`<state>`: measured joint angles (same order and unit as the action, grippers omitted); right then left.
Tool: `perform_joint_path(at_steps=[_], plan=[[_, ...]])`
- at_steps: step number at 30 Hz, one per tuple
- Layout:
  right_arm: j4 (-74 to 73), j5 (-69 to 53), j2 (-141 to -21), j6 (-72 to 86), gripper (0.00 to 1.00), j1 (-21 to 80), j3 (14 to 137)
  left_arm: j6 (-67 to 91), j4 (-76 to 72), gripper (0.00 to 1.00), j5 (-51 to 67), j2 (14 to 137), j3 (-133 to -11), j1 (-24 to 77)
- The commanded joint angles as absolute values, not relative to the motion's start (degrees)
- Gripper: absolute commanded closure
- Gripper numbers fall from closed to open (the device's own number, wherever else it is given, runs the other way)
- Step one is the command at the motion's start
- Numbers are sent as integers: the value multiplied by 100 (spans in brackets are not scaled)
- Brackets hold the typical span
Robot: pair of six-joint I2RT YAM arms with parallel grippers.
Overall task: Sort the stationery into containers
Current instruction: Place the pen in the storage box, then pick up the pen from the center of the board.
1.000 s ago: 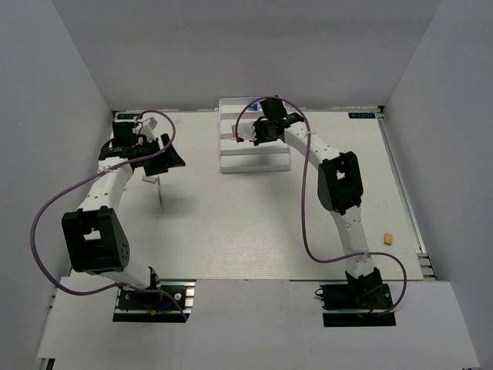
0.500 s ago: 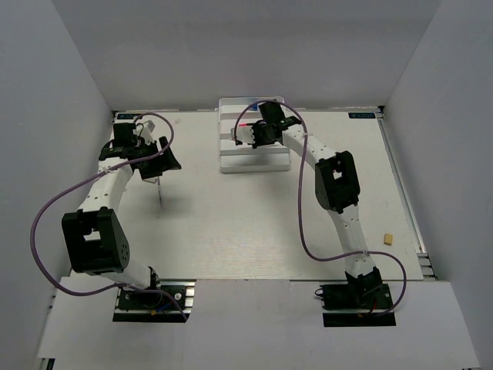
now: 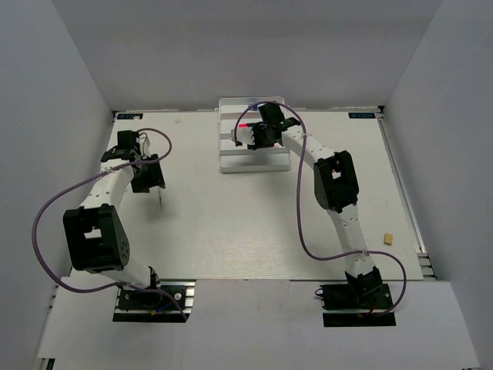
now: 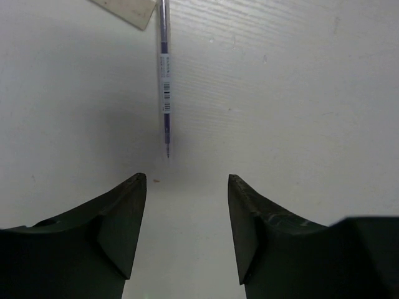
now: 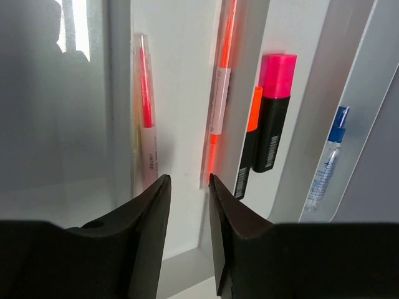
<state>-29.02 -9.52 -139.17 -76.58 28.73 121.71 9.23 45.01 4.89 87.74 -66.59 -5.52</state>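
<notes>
Your thin pale pen (image 4: 164, 81) lies flat on the white desk (image 4: 299, 93). Its tip points at the left end effector (image 4: 187, 205), whose jaws stand well apart, empty, just short of it. The right end effector (image 5: 187, 202) hangs over the white rectangular plastic tray (image 5: 181, 75) with its jaws parted narrowly and holding nothing. Ahead of it lie two thin pink-orange sticks (image 5: 144, 93), the orange-and-black marker (image 5: 252, 143) touching the pink-and-black marker (image 5: 274, 112), and the clear blue-capped bottle (image 5: 327, 162). The tiny tan eraser block (image 3: 388, 238) sits well apart from the tray. A pale flat strip (image 4: 128, 9) beside the pen is cut off. A second ago the right jaws were closed, and the left arm has since come nearer over the pen.
</notes>
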Motion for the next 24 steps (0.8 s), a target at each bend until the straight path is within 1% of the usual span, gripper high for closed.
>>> perform_joint_path(at_steps=[1, 3, 6, 7, 10, 14, 17, 22, 24], plan=[[-2927, -1195, -13668, -7410, 63, 2883, 12147, 844, 4526, 37, 238, 8815, -6609, -571], [-2909, -1283, -13448, -7304, 63, 2892, 12094, 809, 4491, 41, 150, 8921, -6592, -571], [-2778, -1467, -13123, -7049, 63, 2900, 11857, 791, 4369, 44, 88, 8982, -6504, -510], [-2743, -1546, -13018, -6997, 63, 2918, 11787, 800, 4255, 44, -147, 9000, -6469, -440], [-2716, -1687, -12868, -6584, 64, 2927, 11882, 835, 3965, 46, -185, 9053, -6337, -439], [-2742, -2029, -12744, -5304, 64, 2901, 12207, 835, 3832, 51, -263, 9360, -6407, -439], [-2699, -2451, -12402, -4617, 63, 2918, 12051, 774, 3630, 54, -351, 9553, -6381, -387], [-2575, -2795, -11918, -4035, 62, 2874, 11698, 712, 3419, 62, -439, 9957, -6407, -387], [-2732, -2856, -11874, -3982, 62, 2883, 11698, 677, 3297, 63, -431, 10045, -6425, -334]])
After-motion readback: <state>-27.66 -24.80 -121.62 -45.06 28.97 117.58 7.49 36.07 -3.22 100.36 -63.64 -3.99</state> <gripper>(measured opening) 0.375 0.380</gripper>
